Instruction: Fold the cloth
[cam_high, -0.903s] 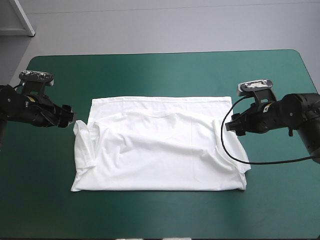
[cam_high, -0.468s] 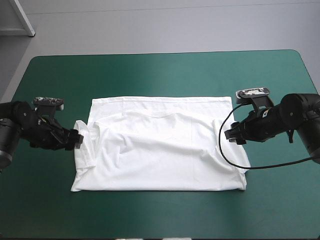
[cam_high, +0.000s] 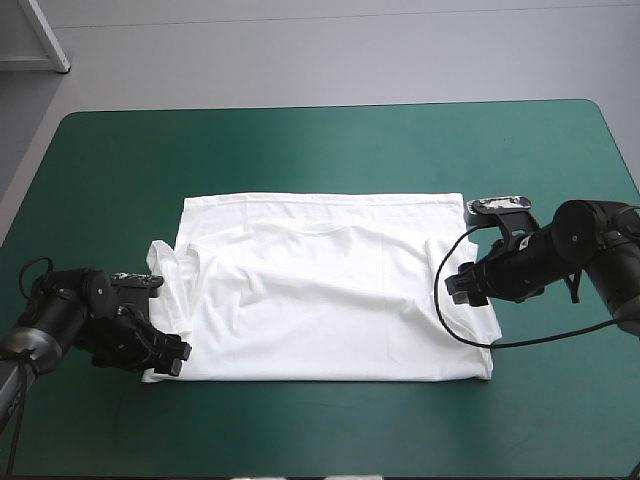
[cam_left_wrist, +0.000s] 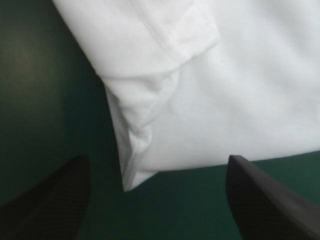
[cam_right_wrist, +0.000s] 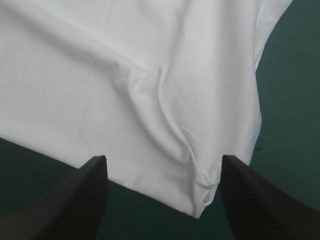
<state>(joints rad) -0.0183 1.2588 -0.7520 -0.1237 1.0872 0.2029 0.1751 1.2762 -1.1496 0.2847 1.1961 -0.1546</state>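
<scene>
The white T-shirt (cam_high: 320, 300) lies spread flat at the middle of the table, sleeves tucked in and its far part doubled over. My left gripper (cam_high: 172, 358) sits low at the shirt's near left corner. In the left wrist view the left gripper (cam_left_wrist: 157, 165) is open, and the shirt's corner (cam_left_wrist: 131, 182) lies just ahead between the fingers. My right gripper (cam_high: 458, 288) is at the shirt's right edge, over the folded right sleeve. The right gripper (cam_right_wrist: 162, 160) is open too, with the shirt's wrinkled edge (cam_right_wrist: 202, 202) well below its fingers.
The teal-green cover (cam_high: 320, 150) shows on all sides of the shirt. A wide strip of it runs to the far edge. A narrower strip (cam_high: 320, 430) lies between the shirt's near hem and the table's near edge.
My left gripper has moved from beside the left sleeve toward the near edge, down to the shirt's near left corner. My right gripper has shifted a little nearer along the right edge.
</scene>
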